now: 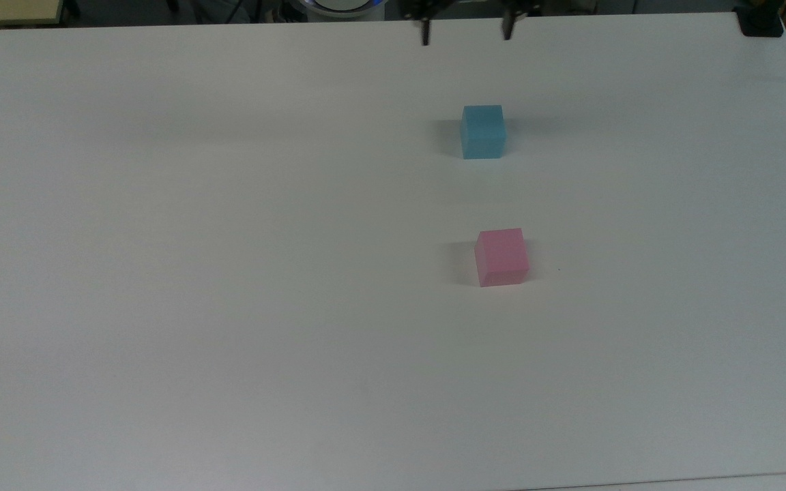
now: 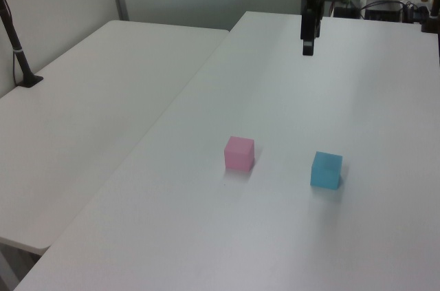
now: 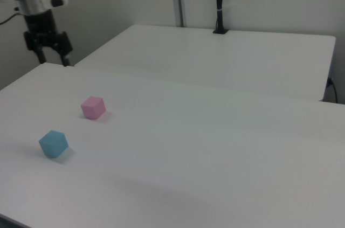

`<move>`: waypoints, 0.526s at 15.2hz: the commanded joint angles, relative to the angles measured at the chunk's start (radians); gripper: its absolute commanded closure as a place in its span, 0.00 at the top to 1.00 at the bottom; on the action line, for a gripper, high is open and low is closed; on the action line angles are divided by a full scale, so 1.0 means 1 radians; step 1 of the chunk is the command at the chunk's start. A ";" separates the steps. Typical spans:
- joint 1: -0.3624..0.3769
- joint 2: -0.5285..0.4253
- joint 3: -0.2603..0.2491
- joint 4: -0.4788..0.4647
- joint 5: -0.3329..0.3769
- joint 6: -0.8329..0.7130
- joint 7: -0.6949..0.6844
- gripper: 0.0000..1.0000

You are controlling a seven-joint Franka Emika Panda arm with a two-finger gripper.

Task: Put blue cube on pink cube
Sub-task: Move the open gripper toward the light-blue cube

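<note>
The blue cube [image 1: 483, 131] rests on the white table [image 1: 229, 273], and the pink cube [image 1: 501, 257] sits apart from it, nearer the top view's bottom. My gripper [image 1: 466, 34] hangs open and empty over the table's far edge, just beyond the blue cube in the top view. In the left view the gripper [image 2: 307, 45] is well behind the blue cube [image 2: 326, 170] and the pink cube [image 2: 239, 153]. In the right view the gripper [image 3: 54, 60] hovers at the upper left, beyond the pink cube [image 3: 93, 107] and the blue cube [image 3: 53, 143].
A second white table [image 2: 103, 98] adjoins along the left view's left. A black clamped post [image 2: 19, 54] stands on it, also seen as a post [image 3: 219, 1] in the right view. A black clamp [image 1: 760, 22] sits at the top view's upper right corner.
</note>
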 commanded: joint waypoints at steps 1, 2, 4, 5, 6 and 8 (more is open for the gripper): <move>0.080 -0.008 -0.011 -0.011 0.010 -0.015 0.089 1.00; 0.095 -0.010 -0.011 -0.015 0.012 -0.016 0.101 1.00; 0.098 -0.023 -0.010 -0.041 0.022 -0.015 0.104 1.00; 0.100 -0.040 -0.008 -0.064 0.031 -0.013 0.109 1.00; 0.098 -0.068 -0.005 -0.101 0.042 -0.005 0.115 1.00; 0.098 -0.129 0.025 -0.210 0.065 0.040 0.118 1.00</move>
